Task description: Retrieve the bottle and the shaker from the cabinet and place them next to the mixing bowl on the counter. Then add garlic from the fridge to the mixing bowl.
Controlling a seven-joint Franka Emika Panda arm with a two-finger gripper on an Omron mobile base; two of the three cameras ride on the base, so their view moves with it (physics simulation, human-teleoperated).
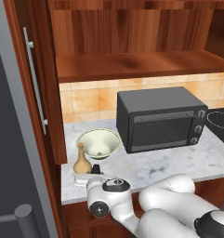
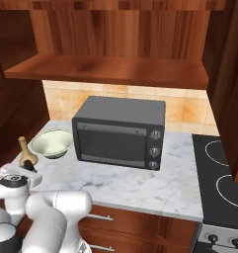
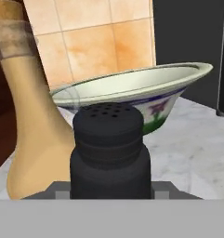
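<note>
A: The shaker [image 3: 108,153] sits low in the middle of the hand view, a black cylinder with a perforated top, and the fingers [image 3: 108,193] are closed on it from both sides. In the left base view it is the small dark shape [image 1: 95,169] at the lower left, just above the white hand.

B: And the bottle?

A: The bottle [image 3: 32,121] stands upright at the left of the hand view, just beside the shaker. In the left base view it is at the lower left [image 1: 82,161], on the marbled surface [image 1: 178,160], near the front edge. In the right base view it is at the far left [image 2: 26,154].

B: Where is the mixing bowl?

A: The mixing bowl [image 3: 132,90] is behind the shaker in the hand view, its wide rim spanning the middle. In the left base view it lies left of centre [image 1: 98,143], just above and to the right of the bottle; in the right base view it is at the left [image 2: 52,143].

B: Anything else on the surface?

A: A black microwave [image 1: 160,118] stands to the right of the bowl. The cabinet [image 1: 132,65] hangs across the top, and its open door [image 1: 41,83] with a silver bar handle [image 1: 34,79] is at the left.
</note>
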